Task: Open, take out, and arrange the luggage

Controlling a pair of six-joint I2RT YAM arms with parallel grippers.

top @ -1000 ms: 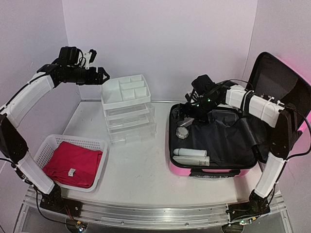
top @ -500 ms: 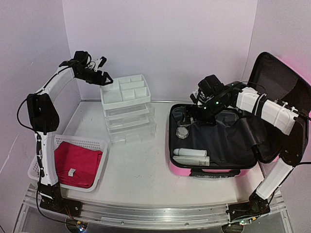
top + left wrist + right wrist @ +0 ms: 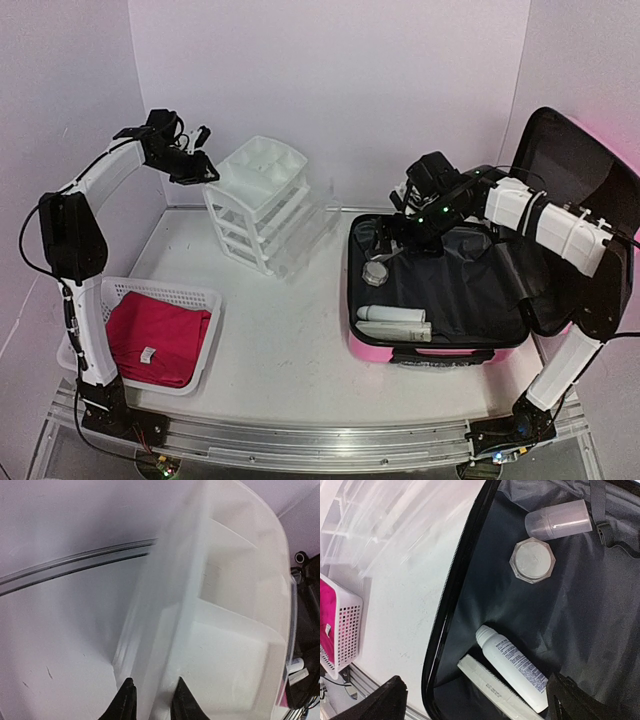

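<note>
The luggage (image 3: 430, 352), a bright-pink suitcase, lies open at the right with its black lid (image 3: 575, 170) raised. On its black lining (image 3: 580, 610) lie a white bottle (image 3: 512, 667), a flat white box (image 3: 490, 682), an octagonal jar (image 3: 532, 560) and a clear tub (image 3: 557, 520). My right gripper (image 3: 392, 235) hovers open over the suitcase's back left corner; in the right wrist view it (image 3: 477, 690) holds nothing. My left gripper (image 3: 205, 172) is shut on the left rim of the white drawer organizer (image 3: 262, 205). The left wrist view shows that gripper (image 3: 152, 687) with the rim wall (image 3: 150, 645) between its fingers.
A white mesh basket (image 3: 160, 290) with a folded red cloth (image 3: 150, 335) sits at the front left. The organizer stands skewed and tilted near the back wall. Bare table (image 3: 290, 340) lies between basket and suitcase.
My left gripper has reached the organizer's rim and closed on it, and the organizer has swung round and tipped. The right gripper has shifted slightly over the suitcase.
</note>
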